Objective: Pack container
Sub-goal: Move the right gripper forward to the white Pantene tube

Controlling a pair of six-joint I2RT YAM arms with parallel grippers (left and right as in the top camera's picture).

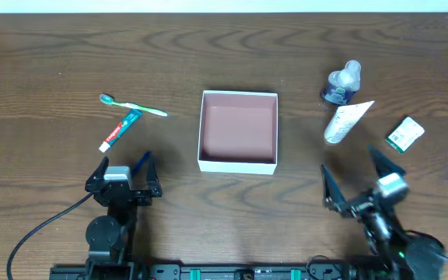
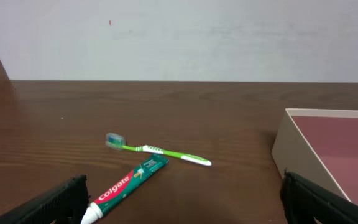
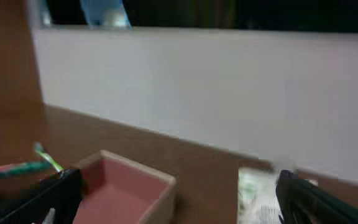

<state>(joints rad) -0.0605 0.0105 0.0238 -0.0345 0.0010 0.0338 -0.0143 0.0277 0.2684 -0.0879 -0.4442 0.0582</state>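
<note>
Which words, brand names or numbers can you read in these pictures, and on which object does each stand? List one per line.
"Colgate": on the toothpaste tube, white letters on red.
Too small to read: the print on the white squeeze tube.
Too small to read: the print on the green-and-white packet.
Blurred, unreadable: any label on the small bottle.
No text seen: the toothbrush and the container.
</note>
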